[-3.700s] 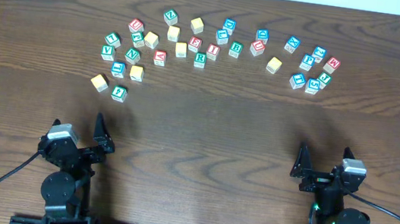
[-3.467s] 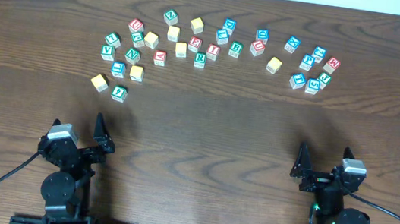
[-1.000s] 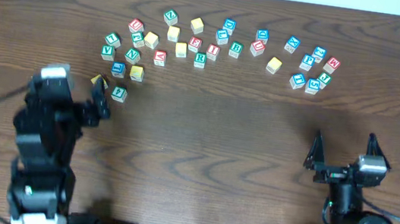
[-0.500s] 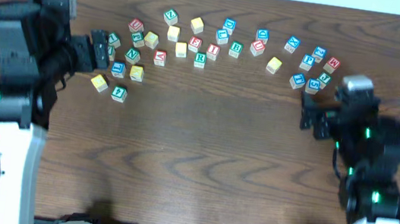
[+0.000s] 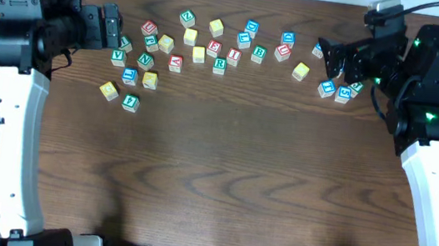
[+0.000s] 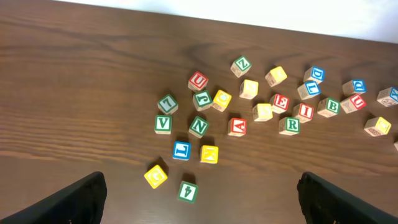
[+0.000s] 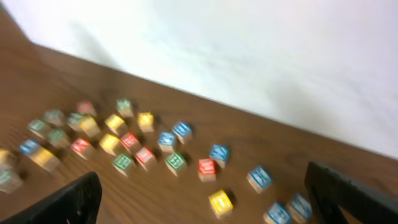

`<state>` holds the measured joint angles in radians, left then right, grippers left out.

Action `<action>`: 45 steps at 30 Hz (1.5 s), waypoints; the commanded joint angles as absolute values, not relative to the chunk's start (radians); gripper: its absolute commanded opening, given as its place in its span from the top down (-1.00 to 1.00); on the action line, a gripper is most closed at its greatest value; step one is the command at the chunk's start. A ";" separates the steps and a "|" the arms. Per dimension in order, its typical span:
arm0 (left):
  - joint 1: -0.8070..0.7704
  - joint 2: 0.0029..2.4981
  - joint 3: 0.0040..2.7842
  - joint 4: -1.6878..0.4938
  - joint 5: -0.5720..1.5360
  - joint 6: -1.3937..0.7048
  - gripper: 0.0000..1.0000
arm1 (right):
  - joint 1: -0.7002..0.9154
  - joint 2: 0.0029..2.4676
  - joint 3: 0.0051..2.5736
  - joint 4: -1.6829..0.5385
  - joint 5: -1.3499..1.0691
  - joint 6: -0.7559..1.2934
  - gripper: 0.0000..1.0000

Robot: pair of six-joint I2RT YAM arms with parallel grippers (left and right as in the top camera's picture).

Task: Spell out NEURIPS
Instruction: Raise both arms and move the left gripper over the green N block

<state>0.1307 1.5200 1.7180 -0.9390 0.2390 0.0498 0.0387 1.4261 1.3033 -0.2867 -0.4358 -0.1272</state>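
Note:
The lettered cubes lie scattered along the far part of the table. In the left wrist view I read green N (image 6: 198, 126), red E (image 6: 280, 102), red I (image 6: 304, 112) and green R (image 6: 290, 124); overhead they are N (image 5: 145, 60), E (image 5: 213, 49), I (image 5: 233, 56), R (image 5: 220, 64). My left gripper (image 5: 117, 31) (image 6: 202, 202) hangs open over the left end of the scatter, holding nothing. At the right end my right gripper (image 5: 329, 59) (image 7: 205, 202) is open above the blue cubes (image 5: 343, 94). Its view is blurred, so I read no letters there.
A red U cube (image 6: 198, 81), green V (image 6: 163, 123), green B (image 6: 329, 106), a yellow cube (image 6: 156, 176) and a green 4 cube (image 6: 187, 191) lie among the letters. Bare wood (image 5: 223, 165) fills the near half. A white wall (image 7: 249, 50) rises behind the far edge.
Both arms have swung up from the near edge to the far row of cubes, left over the left cluster, right over the right one. Both grippers stayed open and no cube moved.

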 commanded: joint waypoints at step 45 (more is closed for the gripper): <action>0.009 2.123 1.724 -0.732 0.112 0.149 -0.05 | 0.101 1.541 1.324 -0.265 -0.171 0.413 -0.99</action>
